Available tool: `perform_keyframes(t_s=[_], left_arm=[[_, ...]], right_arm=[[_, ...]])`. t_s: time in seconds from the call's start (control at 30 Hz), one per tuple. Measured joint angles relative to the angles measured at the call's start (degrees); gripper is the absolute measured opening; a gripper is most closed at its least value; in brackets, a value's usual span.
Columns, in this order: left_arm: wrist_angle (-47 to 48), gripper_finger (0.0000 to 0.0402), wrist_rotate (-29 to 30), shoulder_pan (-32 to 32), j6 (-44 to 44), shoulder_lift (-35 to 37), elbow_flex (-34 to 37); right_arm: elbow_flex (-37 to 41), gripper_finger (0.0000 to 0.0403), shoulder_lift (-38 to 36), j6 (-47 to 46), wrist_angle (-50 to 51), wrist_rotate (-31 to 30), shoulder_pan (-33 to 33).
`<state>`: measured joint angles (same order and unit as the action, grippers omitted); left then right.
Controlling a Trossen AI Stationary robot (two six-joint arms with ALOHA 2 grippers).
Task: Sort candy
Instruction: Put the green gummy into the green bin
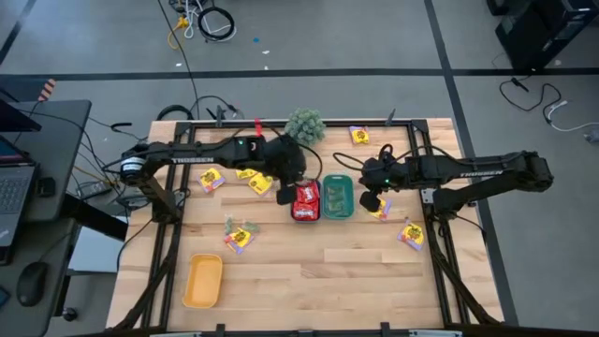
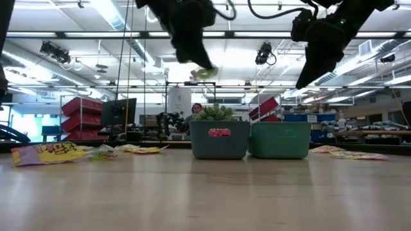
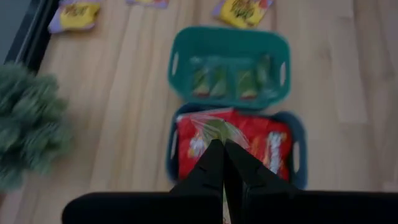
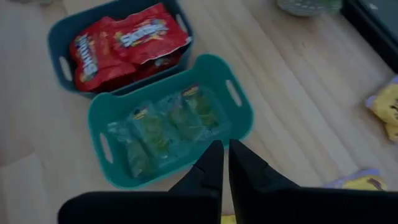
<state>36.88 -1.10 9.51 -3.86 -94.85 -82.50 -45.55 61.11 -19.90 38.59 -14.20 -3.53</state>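
Where candy [image 1: 240,235] lies, pale wood table [image 1: 318,271]

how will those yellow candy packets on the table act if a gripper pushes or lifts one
The flat yellow wrapped candy packets lie low and crinkled on the wooden table, so they are probably light and likely to slide when pushed. Their glossy film looks floppy; one lifted by an edge would probably droop.

Two bins sit side by side mid-frame: a dark blue bin [image 1: 306,200] and a teal bin [image 1: 338,197]. The left gripper [image 1: 284,185] and right gripper [image 1: 371,200] crowd them. A spiky plant ball [image 1: 304,124] blocks the upper middle. The lower middle wood is bare; a yellow tray [image 1: 203,281] sits lower left.
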Motion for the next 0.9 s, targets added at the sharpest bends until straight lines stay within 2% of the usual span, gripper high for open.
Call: perform_keyframes(t_s=[0.17,0.43,0.7,0.9], left_arm=[[-2.19,0.0000,-0.28,-1.79,-0.65,-5.17,-4.64],[-5.59,0.0000,-4.38,-3.28,-1.48,-14.55,-11.01],[-7.08,0.0000,-4.41,-4.78,-1.56,-22.27,-17.32],[-7.87,0.0000,-3.24,-5.42,-0.40,-25.51,-18.36]], right_arm=[[0.08,0.0011,-1.13,0.15,0.03,-0.76,-1.65],[0.08,0.0011,-3.20,0.81,0.63,-1.09,-5.28],[0.08,0.0007,-4.74,1.61,0.85,-1.19,-8.63],[0.08,0.0009,-4.93,2.10,1.03,-1.19,-10.24]])
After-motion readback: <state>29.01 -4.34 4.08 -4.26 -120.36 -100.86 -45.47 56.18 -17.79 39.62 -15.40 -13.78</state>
